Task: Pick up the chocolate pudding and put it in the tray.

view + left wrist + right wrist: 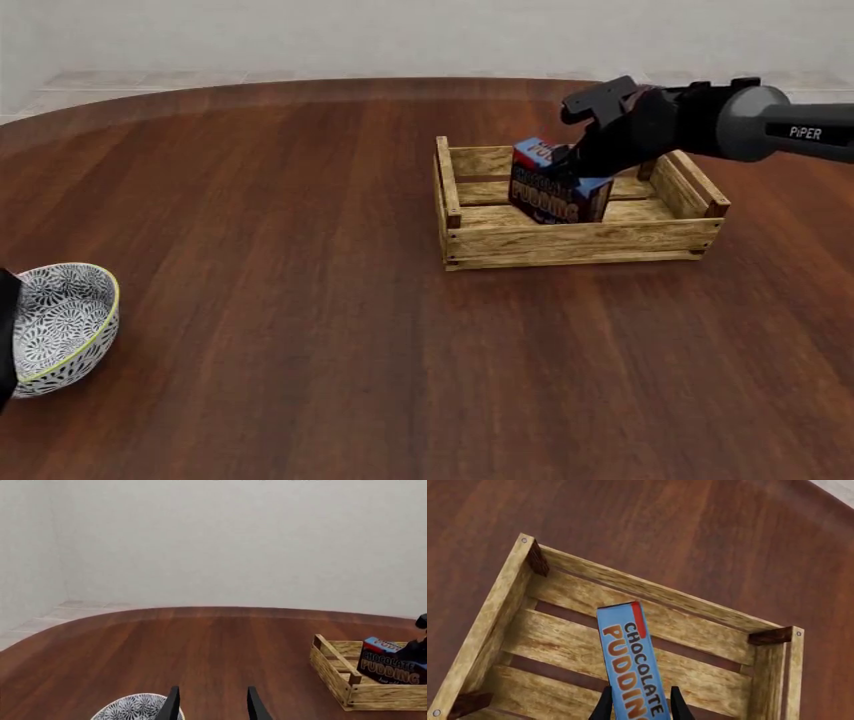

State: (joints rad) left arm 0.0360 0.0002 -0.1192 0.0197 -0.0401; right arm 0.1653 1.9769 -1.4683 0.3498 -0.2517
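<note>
The chocolate pudding (pixel 553 186) is a small carton with a blue top and dark brown front, standing tilted inside the tray (pixel 574 242), a light-wood slatted crate right of centre in the front view. My right gripper (pixel 571 166) reaches in from the right and is shut on the carton's middle. In the right wrist view the two black fingertips (pixel 603 706) clasp the blue face of the pudding (pixel 630 660) above the tray's slats (pixel 647 607). My left gripper (pixel 209 706) is open and empty, low at the near left. The left wrist view also shows the tray (pixel 333 672) and pudding (pixel 390 665).
A white-and-black patterned bowl (pixel 60 322) sits at the near left edge of the table, just beside my left gripper; it also shows in the left wrist view (pixel 137 707). Bare brown tabletop (pixel 294 240) lies between the bowl and the tray.
</note>
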